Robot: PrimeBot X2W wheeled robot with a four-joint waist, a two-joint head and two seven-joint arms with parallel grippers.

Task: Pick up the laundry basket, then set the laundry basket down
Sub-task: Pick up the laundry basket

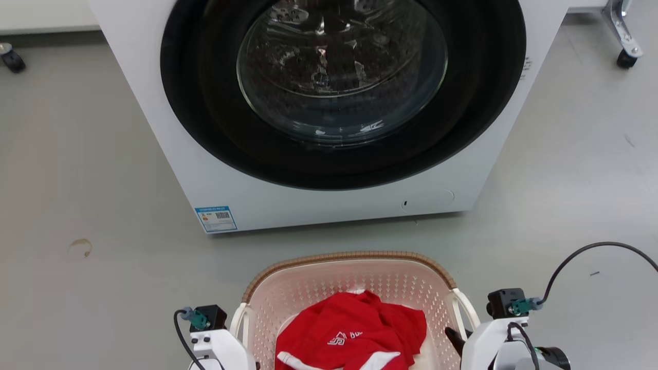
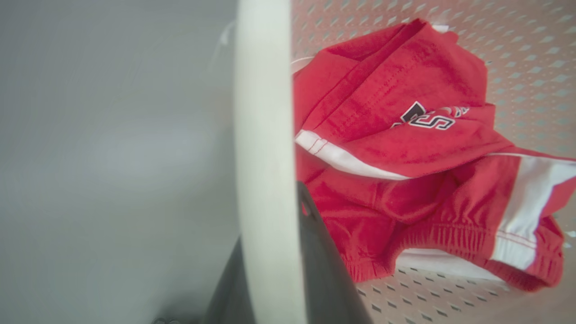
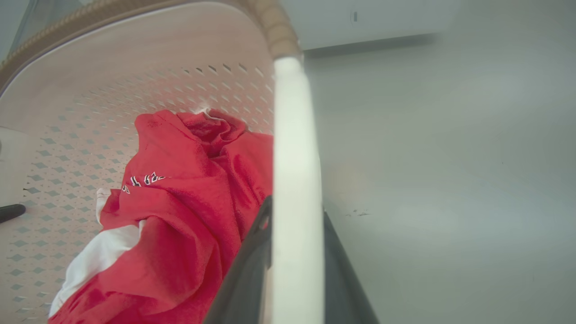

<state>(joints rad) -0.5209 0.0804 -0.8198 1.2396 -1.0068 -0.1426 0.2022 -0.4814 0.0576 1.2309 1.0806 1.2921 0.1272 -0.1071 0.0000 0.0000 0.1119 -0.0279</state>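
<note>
The left forearm [image 1: 223,347] and the right forearm [image 1: 488,336] come up from the lower edge of the head view. The left gripper [image 2: 270,256] is closed around the left handle [image 2: 265,135] of the laundry basket [image 1: 349,256], with one dark finger on each side. The right gripper [image 3: 297,247] clamps the right handle [image 3: 294,157] in the same way.

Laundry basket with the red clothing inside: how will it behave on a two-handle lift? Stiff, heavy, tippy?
Probably light: a thin perforated plastic laundry basket holding only red clothing. The walls may flex slightly, though the woven-look rim likely stiffens them. With the left gripper and right gripper each clamped on a white loop handle, it should hang level.
</note>
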